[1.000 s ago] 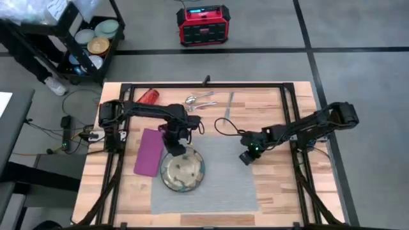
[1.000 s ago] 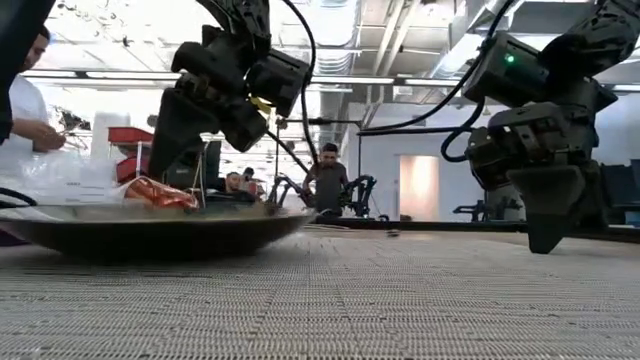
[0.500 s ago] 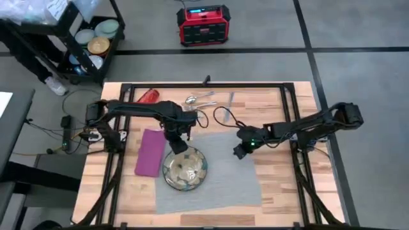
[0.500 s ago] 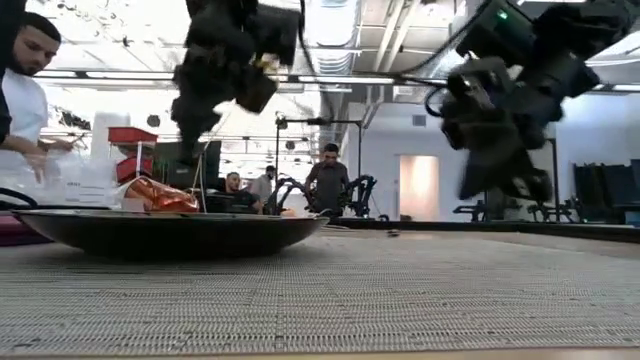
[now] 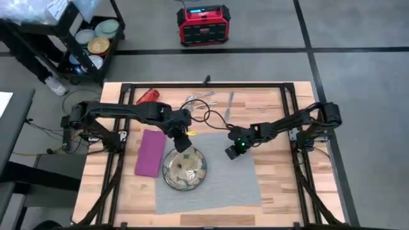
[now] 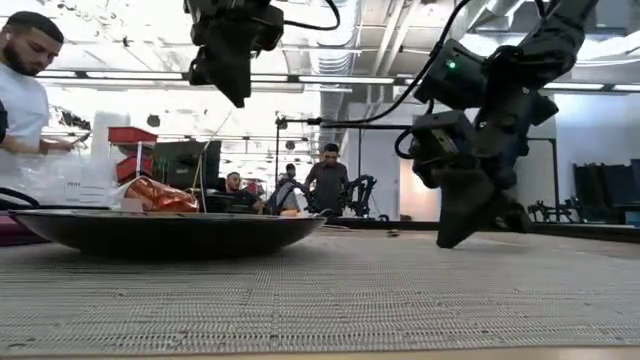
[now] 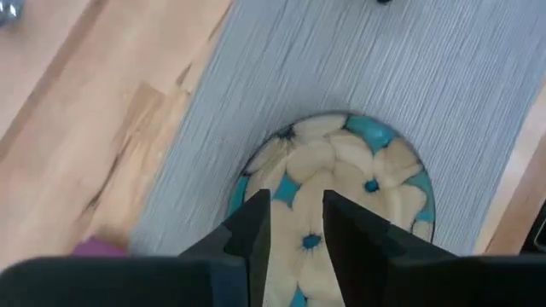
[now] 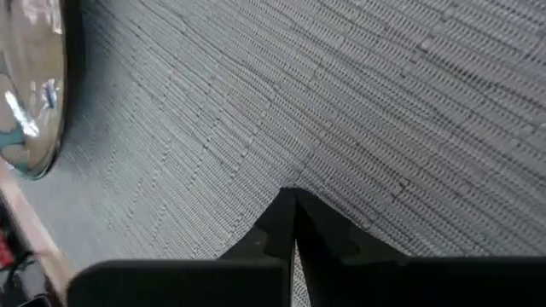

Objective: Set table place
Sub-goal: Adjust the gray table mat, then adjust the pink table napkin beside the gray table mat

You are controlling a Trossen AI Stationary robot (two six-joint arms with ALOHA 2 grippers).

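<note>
A two-armed robot works at laying a place on the plank table (image 5: 275, 191), where the grey placemat (image 5: 220, 182) already carries the flowered plate (image 5: 184, 168) near its left edge and the magenta napkin (image 5: 150, 152) lies just beside it on the wood. The left gripper (image 5: 183, 142) hangs above the plate's far rim, its fingers (image 7: 253, 223) slightly apart and holding nothing, while the right gripper (image 5: 232, 152) sits low over the mat's upper middle with its fingers (image 8: 294, 223) pressed together, also empty. The fork and spoon (image 5: 199, 99), the knife (image 5: 230, 99) and the orange cup (image 5: 149, 96) wait in a row along the far edge of the table, well apart from the mat. The step in hand looks to be adjusting the placemat: doing it well likely means keeping the fingers closed before descent, pressing down lightly on the mat, and dragging it slowly so that the plate stays steady on it.
</note>
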